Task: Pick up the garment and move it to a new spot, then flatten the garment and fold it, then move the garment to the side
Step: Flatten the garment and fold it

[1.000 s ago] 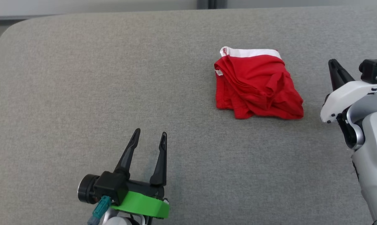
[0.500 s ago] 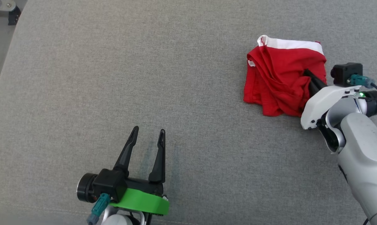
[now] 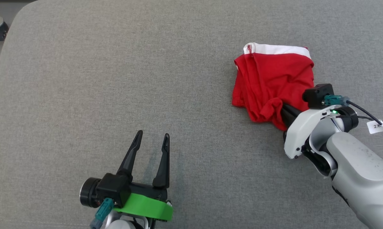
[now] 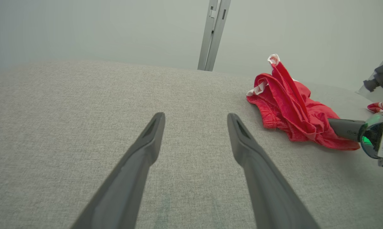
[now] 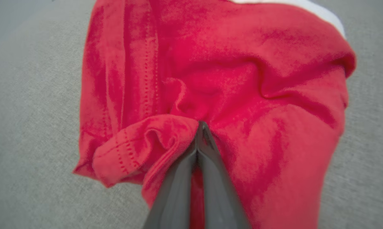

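1. The red garment [image 3: 274, 79] lies crumpled on the grey fabric surface [image 3: 115, 63], in the far right part of the head view. Its white band [image 3: 275, 49] is at the far edge.
2. The near edge of the garment is gathered into a thick fold, with a stitched hem curling over it.
3. The right gripper [image 5: 200, 125] is clamped on this near fold. In the right wrist view its two dark fingers are pressed together and the red cloth is pinched at their tips.
4. The right arm comes in from the lower right, and its white wrist is just beside the garment.
5. The left gripper [image 3: 153, 134] is at the lower left, well apart from the garment. Its fingers stand apart, with the grey surface seen between them.
6. In the left wrist view, a pale wall and a grey metal post [image 4: 213, 31] stand behind the surface.
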Tool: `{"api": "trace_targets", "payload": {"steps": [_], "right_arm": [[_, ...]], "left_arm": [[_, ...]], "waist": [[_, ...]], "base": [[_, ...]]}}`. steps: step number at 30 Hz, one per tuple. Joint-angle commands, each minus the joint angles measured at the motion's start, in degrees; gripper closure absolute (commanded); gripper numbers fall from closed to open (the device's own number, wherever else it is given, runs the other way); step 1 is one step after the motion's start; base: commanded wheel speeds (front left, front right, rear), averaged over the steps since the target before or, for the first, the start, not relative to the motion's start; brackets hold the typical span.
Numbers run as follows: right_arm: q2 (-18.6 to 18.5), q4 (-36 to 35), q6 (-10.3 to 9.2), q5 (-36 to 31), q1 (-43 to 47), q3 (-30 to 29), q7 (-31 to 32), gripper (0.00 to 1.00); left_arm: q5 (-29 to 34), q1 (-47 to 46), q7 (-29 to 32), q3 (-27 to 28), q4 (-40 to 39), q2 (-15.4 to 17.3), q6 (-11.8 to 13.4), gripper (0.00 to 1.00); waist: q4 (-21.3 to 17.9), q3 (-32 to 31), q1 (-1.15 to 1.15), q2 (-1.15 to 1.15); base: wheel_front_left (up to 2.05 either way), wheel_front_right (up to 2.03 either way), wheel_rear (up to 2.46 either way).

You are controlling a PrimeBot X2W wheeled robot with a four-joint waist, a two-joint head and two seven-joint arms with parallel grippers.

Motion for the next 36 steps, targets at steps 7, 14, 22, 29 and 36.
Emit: {"api": "trace_targets", "payload": {"steps": [7, 14, 22, 29, 36], "right_arm": [[-0.88, -2.27, 0.0, 2.3, 1.27, 6.33, 3.34, 1.0], [-1.38, -4.7, 0.0, 3.6, 3.8, 7.58, 2.88, 1.0], [-2.93, -8.54, -0.01, 5.36, 8.71, 10.17, 8.31, 1.0], [-2.77, -11.02, -0.01, 6.39, 11.4, 8.74, 7.17, 1.0], [-2.9, -13.02, -0.01, 4.83, 15.92, -1.24, 0.1, 1.0]], "left_arm": [[-0.57, 0.79, -0.16, -0.22, 0.23, 0.13, 0.17, 0.0], [-0.96, 2.27, -0.16, -0.4, 0.35, 0.13, 1.06, 0.0], [-0.92, 4.65, -0.15, 0.34, 0.19, 0.13, 1.53, 0.0], [-0.81, 6.28, -0.16, 0.99, 0.42, 0.14, 1.69, 0.0], [-0.46, 8.44, -0.16, 2.57, 0.31, 0.14, 1.86, 0.0]], "waist": [[1.27, -1.39, 0.0, 0.0], [2.1, -4.8, 0.0, 0.0], [1.06, -7.93, 0.0, 0.0], [-1.03, -10.62, 0.0, 0.0], [-3.09, -14.19, 0.0, 0.0]], "base": [[0.0, 0.0, 0.0], [0.0, 0.0, 0.0], [0.0, 0.0, 0.0], [0.0, 0.0, 0.0], [0.0, 0.0, 0.0]]}}
